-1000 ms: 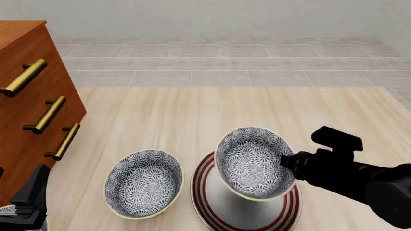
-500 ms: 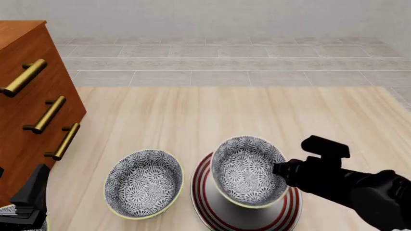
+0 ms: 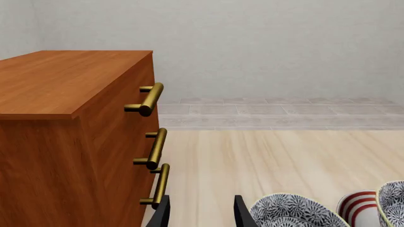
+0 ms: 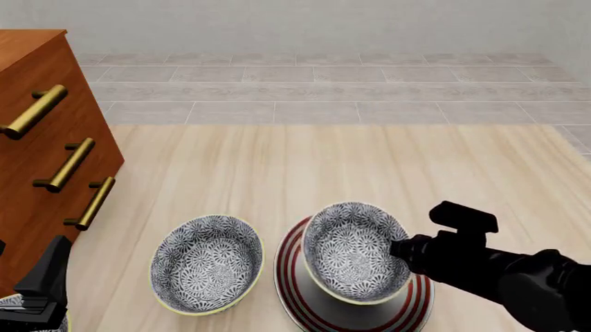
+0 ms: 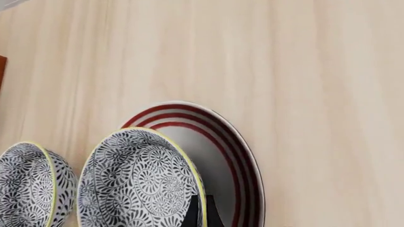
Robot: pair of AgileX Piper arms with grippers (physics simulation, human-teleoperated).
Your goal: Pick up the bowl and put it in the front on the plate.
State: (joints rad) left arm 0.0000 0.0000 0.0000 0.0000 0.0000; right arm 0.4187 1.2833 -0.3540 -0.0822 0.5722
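**Operator:** Since a second ago, when I had the bowl (image 4: 356, 250) higher and tilted over the plate (image 4: 293, 290), I've brought it down and a little toward the plate's middle. It now looks seated, or very nearly so, inside the red rings, still leaning slightly (I can't see the foot, so I won't swear to contact).

**Observer:** And the right gripper (image 4: 403, 249)?

**Operator:** Closed narrowly on the bowl's near-right rim. From the right wrist camera one dark finger (image 5: 199, 212) shows pressed against the pale yellowish edge, so the wall is pinched between the fingers. I judge the placing nearly finished; what's left is letting go and backing off without dragging the rim.

**Observer:** The twin bowl (image 4: 207, 261)?

**Operator:** Sitting on the worktop (image 4: 323, 159) just left of the plate, close but apart from it; it hasn't moved across these frames.

**Observer:** Left side?

**Operator:** The left gripper (image 3: 200, 211) is parked by the wooden drawer cabinet (image 3: 69, 137), its fingers spread with nothing between them.
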